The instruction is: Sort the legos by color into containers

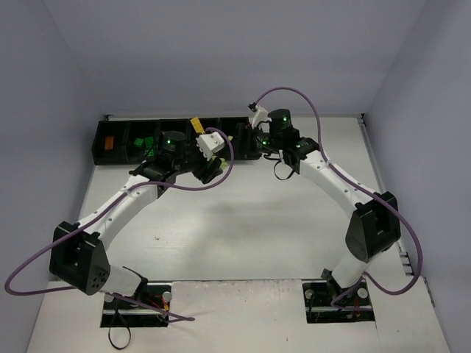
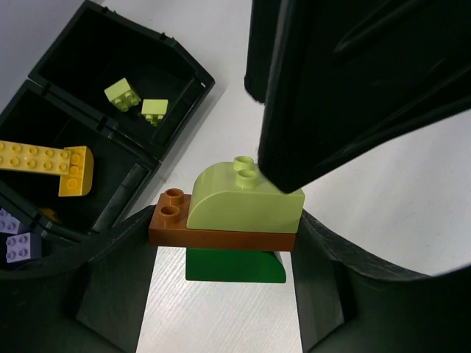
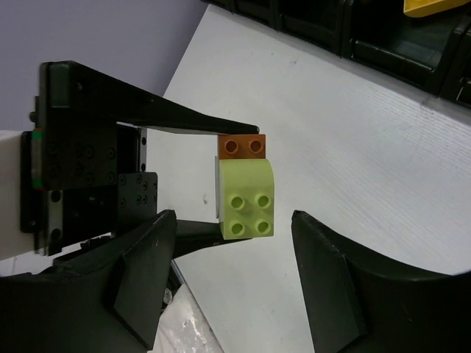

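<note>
My left gripper (image 2: 228,224) is shut on a stack of three joined legos: a lime brick (image 2: 243,198) on an orange-brown plate (image 2: 221,237) on a dark green brick (image 2: 234,266). It holds the stack above the table just in front of the containers (image 1: 121,140). In the right wrist view the lime brick (image 3: 246,198) and orange-brown plate (image 3: 243,145) sit between the left fingers (image 3: 184,118). My right gripper (image 3: 234,220) is open, its jaws on either side of the lime brick without touching it. One right finger (image 2: 353,88) looms over the stack.
One bin holds two lime bricks (image 2: 124,94), the one beside it yellow bricks (image 2: 44,158), another lilac bricks (image 2: 18,246). In the top view an orange brick (image 1: 108,143) and green bricks (image 1: 147,145) lie in the left bins. White table (image 1: 243,220) with walls around.
</note>
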Available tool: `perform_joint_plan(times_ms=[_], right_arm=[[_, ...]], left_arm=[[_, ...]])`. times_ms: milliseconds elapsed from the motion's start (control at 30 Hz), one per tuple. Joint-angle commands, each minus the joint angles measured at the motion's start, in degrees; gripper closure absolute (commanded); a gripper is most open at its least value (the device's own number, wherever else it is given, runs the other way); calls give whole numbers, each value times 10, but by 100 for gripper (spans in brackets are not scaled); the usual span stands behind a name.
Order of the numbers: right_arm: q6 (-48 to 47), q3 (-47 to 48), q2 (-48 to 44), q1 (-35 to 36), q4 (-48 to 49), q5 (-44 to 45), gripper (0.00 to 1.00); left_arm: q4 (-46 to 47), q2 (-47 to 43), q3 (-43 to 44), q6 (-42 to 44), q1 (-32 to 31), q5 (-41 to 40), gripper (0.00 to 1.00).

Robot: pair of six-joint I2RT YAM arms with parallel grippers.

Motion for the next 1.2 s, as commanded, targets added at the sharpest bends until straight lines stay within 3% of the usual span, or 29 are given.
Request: perform_joint_plan(times_ms=[0, 167, 433, 533, 567, 700, 800, 967, 1167], right_arm=[[14, 8, 4, 5, 34, -29, 39], [20, -5, 9, 6, 48, -38, 40], [32, -12, 16, 9, 68, -58, 49], [33, -15, 18, 9, 71, -66, 69], [32, -15, 18, 9, 71, -66, 82], [30, -19, 13, 7, 71, -65, 100], [27, -21, 11, -4, 71, -62, 100], [17, -17, 0, -24, 71, -55, 100], [9, -20, -5, -39, 71, -50, 100]], left_arm=[[57, -34, 12, 5, -9, 10, 55], [63, -44, 9, 0, -19, 10, 55], [86, -44, 5, -4, -28, 1, 55], [90, -41, 5, -8, -29, 1, 55], [90, -40, 4, -8, -28, -1, 55], [86, -31, 0, -5, -28, -8, 55], [54, -14, -5, 2, -28, -20, 56], [28, -3, -38, -10, -28, -19, 69], [34, -15, -77, -26, -27, -22, 70]])
